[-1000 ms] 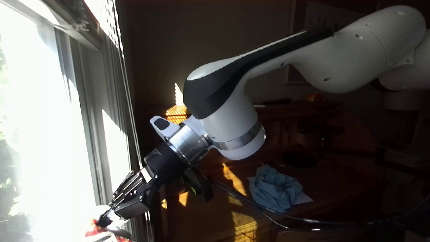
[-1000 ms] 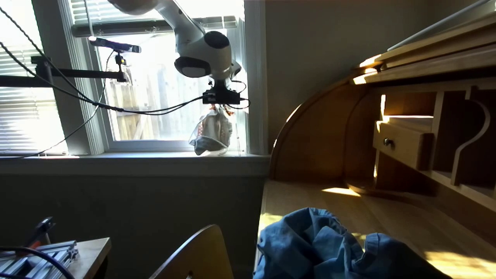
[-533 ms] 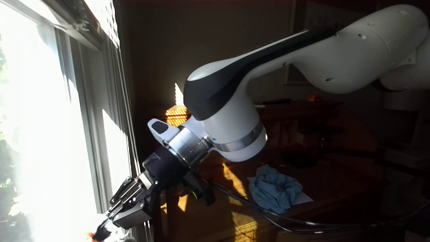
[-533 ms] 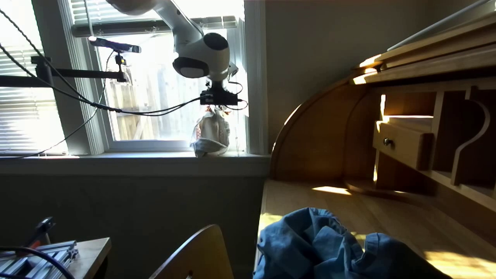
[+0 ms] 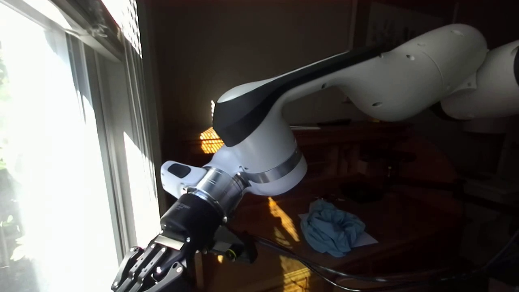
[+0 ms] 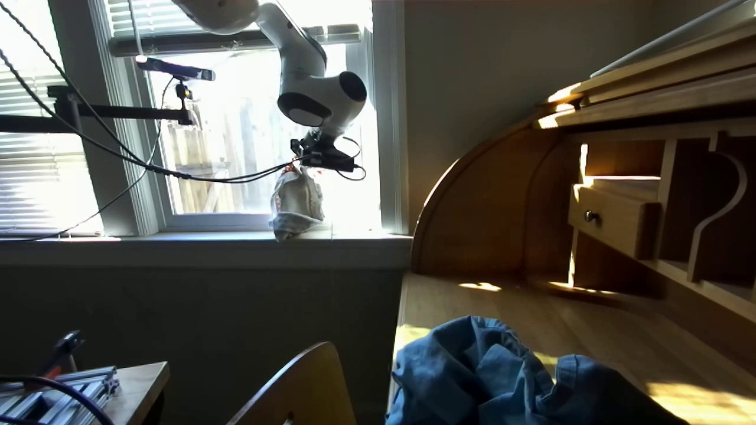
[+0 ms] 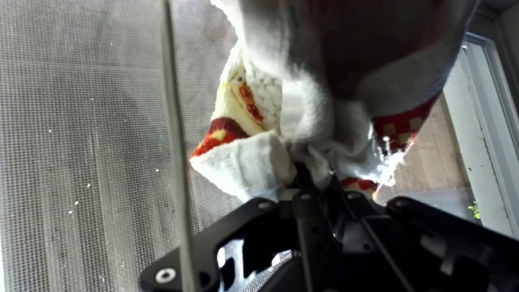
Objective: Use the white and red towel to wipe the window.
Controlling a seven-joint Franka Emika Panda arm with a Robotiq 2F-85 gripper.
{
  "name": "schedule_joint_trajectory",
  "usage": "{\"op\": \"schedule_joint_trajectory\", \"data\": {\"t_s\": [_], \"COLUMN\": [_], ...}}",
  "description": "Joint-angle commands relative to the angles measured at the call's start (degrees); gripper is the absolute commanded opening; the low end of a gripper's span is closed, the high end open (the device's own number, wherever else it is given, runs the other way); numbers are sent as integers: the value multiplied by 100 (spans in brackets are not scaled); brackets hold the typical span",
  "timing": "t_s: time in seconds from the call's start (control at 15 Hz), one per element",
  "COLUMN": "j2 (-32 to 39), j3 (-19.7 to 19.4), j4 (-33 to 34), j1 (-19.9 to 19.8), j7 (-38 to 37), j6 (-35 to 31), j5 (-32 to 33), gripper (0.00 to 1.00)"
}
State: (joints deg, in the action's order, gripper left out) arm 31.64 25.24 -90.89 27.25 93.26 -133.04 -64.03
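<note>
The white and red towel hangs down from my gripper in front of the window, its lower end near the sill. In the wrist view the towel is bunched between the fingertips, with red and yellow patterned edges on both sides. My gripper is shut on it. In an exterior view the gripper points down toward the window; its fingertips and the towel are below the frame there. A mesh screen fills the wrist view behind the towel. Whether the towel touches the glass cannot be told.
A camera on a black bar stands left of the arm before the window. Cables run to the wrist. A pale cord crosses the wrist view. A wooden desk holds a blue cloth. A chair stands in front.
My gripper and the towel have moved left along the window in an exterior view, and the wrist has tilted. In an exterior view the gripper now appears lower in the picture, taking the towel out of frame.
</note>
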Motion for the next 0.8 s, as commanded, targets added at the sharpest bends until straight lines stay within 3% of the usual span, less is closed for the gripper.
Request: {"op": "schedule_joint_trajectory", "data": {"t_s": [0.0, 0.2, 0.73], "j2": [563, 635, 96], "j3": [187, 70, -157], "j4": [737, 825, 53], "j1": [3, 67, 122], "j7": [337, 218, -610], "j6": [900, 1099, -163], "j5": [43, -30, -272], "gripper": [2, 2, 2]}}
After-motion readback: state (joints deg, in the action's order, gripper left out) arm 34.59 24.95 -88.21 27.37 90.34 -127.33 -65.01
